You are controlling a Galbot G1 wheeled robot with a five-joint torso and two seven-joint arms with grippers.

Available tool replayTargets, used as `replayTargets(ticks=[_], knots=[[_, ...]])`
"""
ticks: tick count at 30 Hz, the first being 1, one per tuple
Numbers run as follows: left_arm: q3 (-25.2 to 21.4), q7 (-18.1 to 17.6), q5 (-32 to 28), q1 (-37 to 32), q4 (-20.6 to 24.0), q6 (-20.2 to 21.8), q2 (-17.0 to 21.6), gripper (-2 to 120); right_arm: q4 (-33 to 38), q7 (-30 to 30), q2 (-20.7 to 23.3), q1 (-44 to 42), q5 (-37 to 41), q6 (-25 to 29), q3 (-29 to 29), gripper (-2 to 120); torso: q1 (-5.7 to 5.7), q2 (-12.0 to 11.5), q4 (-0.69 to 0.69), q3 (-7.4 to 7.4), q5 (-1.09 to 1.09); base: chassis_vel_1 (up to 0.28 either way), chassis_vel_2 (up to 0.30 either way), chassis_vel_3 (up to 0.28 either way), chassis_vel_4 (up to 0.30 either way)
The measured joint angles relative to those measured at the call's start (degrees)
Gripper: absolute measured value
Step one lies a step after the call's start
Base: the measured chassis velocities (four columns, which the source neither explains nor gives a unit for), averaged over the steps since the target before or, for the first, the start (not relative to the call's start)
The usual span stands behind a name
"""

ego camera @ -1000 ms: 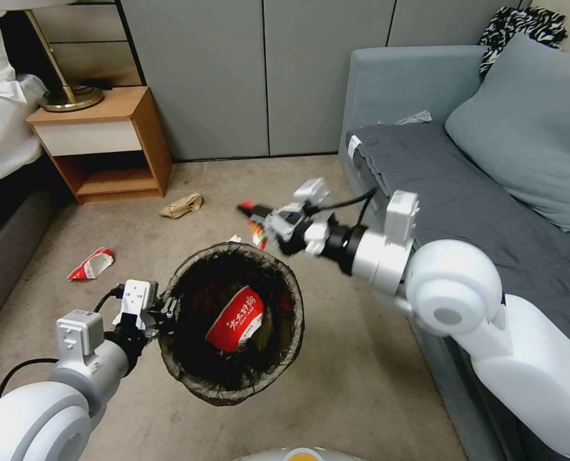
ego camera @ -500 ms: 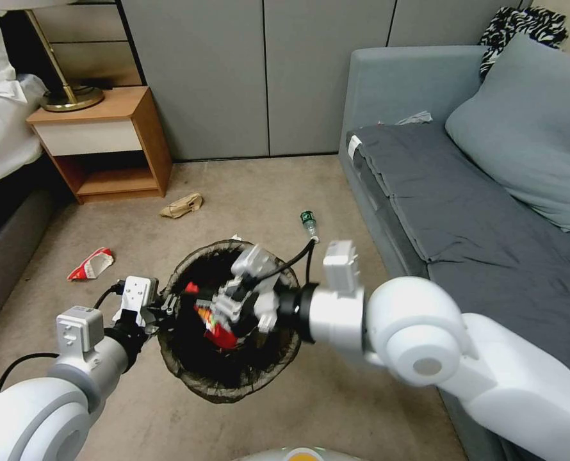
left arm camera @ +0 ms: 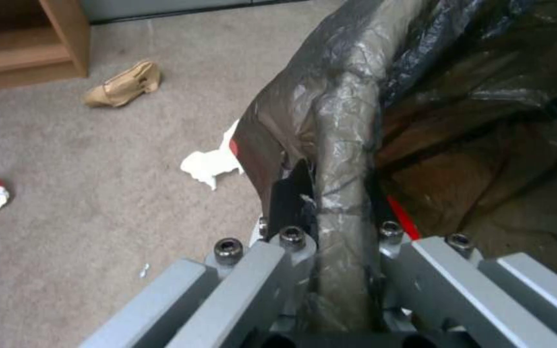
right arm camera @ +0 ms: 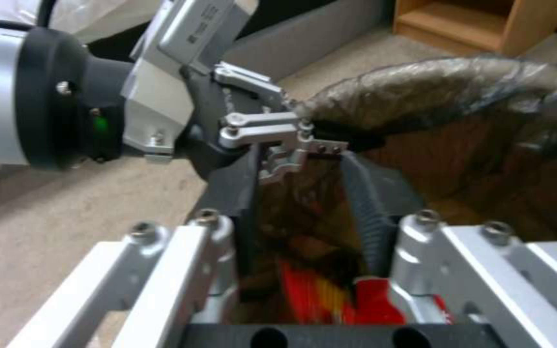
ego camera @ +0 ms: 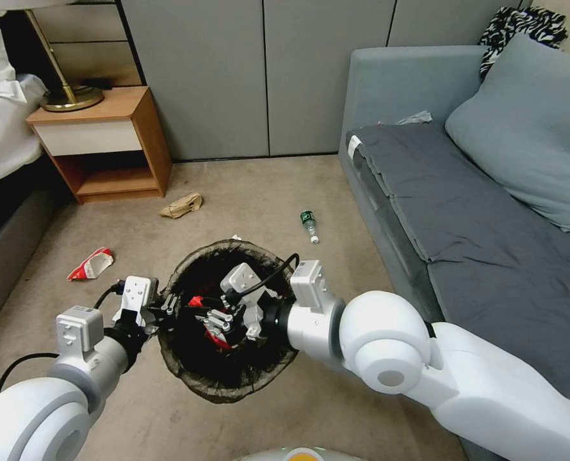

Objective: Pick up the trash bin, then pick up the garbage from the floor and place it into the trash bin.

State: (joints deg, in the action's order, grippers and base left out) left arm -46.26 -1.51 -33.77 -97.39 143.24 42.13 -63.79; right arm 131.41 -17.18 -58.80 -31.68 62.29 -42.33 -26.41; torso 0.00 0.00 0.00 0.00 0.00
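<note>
My left gripper [ego camera: 164, 309] holds the bin [ego camera: 230, 384] by its rim: one finger is outside and one inside, closed tight on the liner-covered edge, as the left wrist view [left arm camera: 343, 270] shows clearly. The bin hangs above the carpet, a little tilted, with its mouth open upward and toward me.

My right gripper [ego camera: 213, 320] is inside the mouth of the bin, pointing toward my left gripper. Its fingers [right arm camera: 365, 227] are parted, with a gap between them, and they grip nothing that I can see. Under them, in the bin, lies a wrapper [right arm camera: 330, 299], red with yellow stripes; I cannot tell if the fingers touch it.

On the floor is more garbage. A bottle [ego camera: 309, 225] lies near the sofa [ego camera: 387, 89], its long axis running away from me, white cap end nearer to me. A paper bag [ego camera: 181, 205] lies near the nightstand [ego camera: 105, 141], its length across my view. A red-and-white wrapper [ego camera: 91, 264] lies to my left, well apart from the bin.
</note>
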Motion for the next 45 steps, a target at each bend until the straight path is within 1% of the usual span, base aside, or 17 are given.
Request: replayTargets(ticks=[1, 3, 4, 10, 11, 14, 19, 25, 28, 30, 31, 34, 35, 37, 39, 41, 45], knots=[[0.0, 0.0, 0.0, 0.0, 0.0, 0.0, 0.0, 1, 0.0, 0.0, 0.0, 0.0, 0.0, 0.0, 0.0, 36, 0.0, 0.0, 0.0, 0.0, 0.0, 0.0, 0.0, 0.0, 0.0], [0.0, 0.1, 0.0, -0.2, 0.0, 0.0, 0.0, 1, 0.0, 0.1, 0.1, -0.1, -0.4, 0.0, 0.1, 48, 0.0, 0.0, 0.0, 0.0, 0.0, 0.0, 0.0, 0.0, 0.0], [0.0, 0.1, 0.0, -0.2, 0.0, 0.0, 0.0, 1, 0.0, 0.1, 0.1, -0.1, -0.4, 0.0, 0.1, 48, 0.0, 0.0, 0.0, 0.0, 0.0, 0.0, 0.0, 0.0, 0.0], [-0.1, 0.1, 0.0, -0.1, 0.0, 0.0, 0.0, 1, 0.7, 0.3, 0.2, 0.3, -0.5, 0.1, 1.6, 72, 0.0, 0.0, 0.0, 0.0, 0.01, 0.0, 0.0, 0.0, 0.0], [-0.1, 0.1, 0.0, -0.1, 0.0, 0.0, 0.0, 1, 0.7, 0.3, 0.2, 0.3, -0.5, 0.1, 1.6, 72, 0.0, 0.0, 0.0, 0.0, 0.01, 0.0, 0.0, 0.0, 0.0], [-0.1, 0.2, 0.0, -0.2, 0.0, 0.0, -0.1, 1, 1.3, 0.4, 0.4, 0.4, 0.3, 0.2, 3.0, 86, 0.0, 0.0, 0.0, 0.0, 0.01, 0.0, 0.0, 0.0, 0.0], [-0.2, 0.2, -0.4, -0.1, 0.0, 0.0, 0.0, 1, 3.1, 0.8, 2.5, 0.4, 0.9, 3.8, 5.9, 100, 0.0, 0.0, 0.0, 0.0, 0.01, 0.0, 0.0, 0.0, 0.0], [-0.8, 0.1, -0.9, -0.3, 0.0, 0.0, 0.0, 1, 5.6, 2.7, 5.9, -1.0, 2.3, 6.8, 12.0, 100, 0.0, 0.0, 0.0, 0.0, 0.01, 0.0, 0.0, 0.0, 0.0], [-1.0, 0.1, -0.9, -0.7, 0.0, 0.0, -0.1, 1, 6.9, 3.4, 8.2, -3.1, 1.4, 10.4, 15.0, 100, 0.0, 0.0, 0.0, 0.0, 0.01, 0.0, 0.0, 0.0, 0.0], [-1.1, 0.0, -0.9, -0.8, 0.0, 0.0, -0.2, 1, 7.4, 3.4, 9.9, -6.2, -2.2, 14.8, 17.7, 100, 0.0, 0.0, 0.0, 0.0, 0.01, 0.0, 0.0, 0.0, 0.0], [-1.1, 0.0, -0.9, -0.8, 0.0, 0.0, -0.2, 1, 7.4, 3.4, 9.9, -6.2, -2.2, 14.8, 17.7, 100, 0.0, 0.0, 0.0, 0.0, 0.01, 0.0, 0.0, 0.0, 0.0], [-1.5, -0.1, -0.9, -1.2, 0.0, 0.0, -0.6, 1, 7.1, 3.6, 11.7, -14.6, -9.6, 20.5, 24.5, 100, 0.0, 0.0, 0.0, 0.0, 0.01, 0.0, 0.0, 0.0, 0.0], [-1.5, -0.1, -0.9, -1.2, 0.0, 0.0, -0.6, 1, 7.1, 3.6, 11.7, -14.6, -9.6, 20.5, 24.5, 100, 0.0, 0.0, 0.0, 0.0, 0.01, 0.0, 0.0, 0.0, 0.0], [-2.0, -0.1, -0.3, -2.3, 0.0, 0.0, -1.8, 1, 6.7, 3.9, 12.1, -20.9, -14.0, 22.2, 30.1, 100, 0.0, 0.0, -0.04, 0.0, 0.02, 0.0, 0.0, 0.0, 0.0], [-2.2, -0.1, -0.1, -2.8, 0.0, 0.0, -2.4, 1, 6.5, 3.8, 11.9, -22.3, -15.1, 22.8, 31.5, 100, 0.0, 0.0, -0.04, 0.0, 0.02, 0.0, 0.0, 0.0, 0.0], [-2.5, -0.5, 0.6, -3.4, 0.0, 0.0, -3.8, 1, 5.7, 3.5, 10.5, -26.4, -18.5, 23.8, 36.4, 100, 0.0, 0.0, 0.03, 0.0, 0.01, 0.0, 0.0, 0.0, 0.0], [-2.4, -1.5, 1.2, -3.4, 0.0, 0.0, -4.2, 1, 5.2, 4.6, 8.2, -33.5, -25.2, 24.3, 43.2, 100, 0.0, 0.0, 0.01, 0.0, 0.02, 0.0, 0.0, 0.0, 0.0]])
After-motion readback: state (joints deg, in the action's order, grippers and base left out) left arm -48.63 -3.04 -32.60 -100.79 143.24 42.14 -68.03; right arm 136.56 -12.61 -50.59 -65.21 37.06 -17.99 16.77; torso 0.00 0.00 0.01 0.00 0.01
